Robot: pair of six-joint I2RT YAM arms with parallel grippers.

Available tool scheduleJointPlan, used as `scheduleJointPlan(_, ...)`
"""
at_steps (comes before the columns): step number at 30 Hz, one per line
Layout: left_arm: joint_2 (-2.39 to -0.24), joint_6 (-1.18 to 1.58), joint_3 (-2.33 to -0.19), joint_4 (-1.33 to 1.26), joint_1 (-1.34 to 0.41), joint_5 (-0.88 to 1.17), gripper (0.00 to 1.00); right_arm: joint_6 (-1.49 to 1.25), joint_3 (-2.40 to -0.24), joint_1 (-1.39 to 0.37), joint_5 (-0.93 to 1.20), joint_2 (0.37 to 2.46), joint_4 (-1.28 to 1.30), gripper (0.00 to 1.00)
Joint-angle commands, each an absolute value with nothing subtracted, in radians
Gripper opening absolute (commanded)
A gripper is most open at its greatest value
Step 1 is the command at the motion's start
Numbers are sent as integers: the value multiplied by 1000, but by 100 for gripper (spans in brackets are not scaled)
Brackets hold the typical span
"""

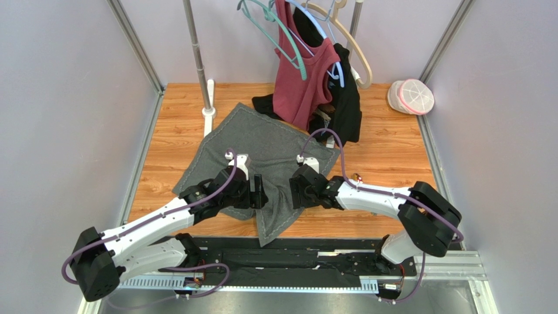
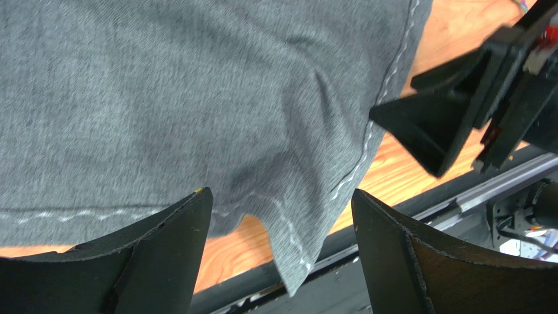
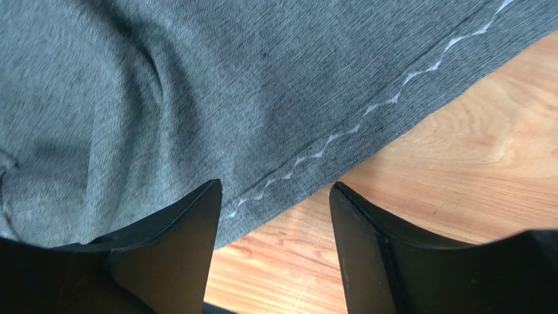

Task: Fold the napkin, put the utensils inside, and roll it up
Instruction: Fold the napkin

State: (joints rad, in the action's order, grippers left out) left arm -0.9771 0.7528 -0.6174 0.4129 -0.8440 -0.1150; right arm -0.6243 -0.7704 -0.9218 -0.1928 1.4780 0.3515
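The dark grey napkin (image 1: 262, 147) lies spread out like a diamond on the wooden table (image 1: 386, 150). Its near corner (image 2: 295, 265) hangs over the front edge. My left gripper (image 1: 260, 191) is open and empty, low over the napkin's near part (image 2: 196, 98), with the hanging corner between its fingertips (image 2: 280, 193). My right gripper (image 1: 295, 190) is open and empty over the napkin's right stitched edge (image 3: 314, 154); in the right wrist view (image 3: 275, 185) one finger is over cloth and the other over bare wood. A utensil lies on the wood right of the napkin, mostly hidden under my right arm.
A maroon top (image 1: 301, 72) and a black garment (image 1: 347, 104) hang on hangers at the back, touching the napkin's far corner. A metal pole (image 1: 200, 59) stands back left. A pink-and-white cap (image 1: 411, 97) lies back right. A black rail (image 1: 295, 252) runs along the front.
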Motion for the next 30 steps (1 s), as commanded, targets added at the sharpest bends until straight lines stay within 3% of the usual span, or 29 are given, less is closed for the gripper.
scheduleJointPlan(1, -907, 727, -607, 439, -848, -124, 85, -661, -838, -951, -321, 1508, 385, 64)
scheduleJointPlan(6, -893, 660, -607, 431, -848, -86, 76, -686, -857, -951, -344, 1583, 435, 55)
scheduleJointPlan(12, -899, 574, -632, 416, -848, -46, 72, -696, -862, -951, -370, 1612, 477, 44)
scheduleJointPlan(16, -919, 526, -641, 352, -851, 0, 70, -684, -868, -931, -394, 1623, 486, 23)
scheduleJointPlan(18, -940, 503, -644, 318, -859, 55, 69, -670, -873, -914, -387, 1629, 488, 19)
scheduleJointPlan(30, -1187, 396, -684, 103, -1008, 115, 69, -546, -977, -747, -310, 1701, 450, 16)
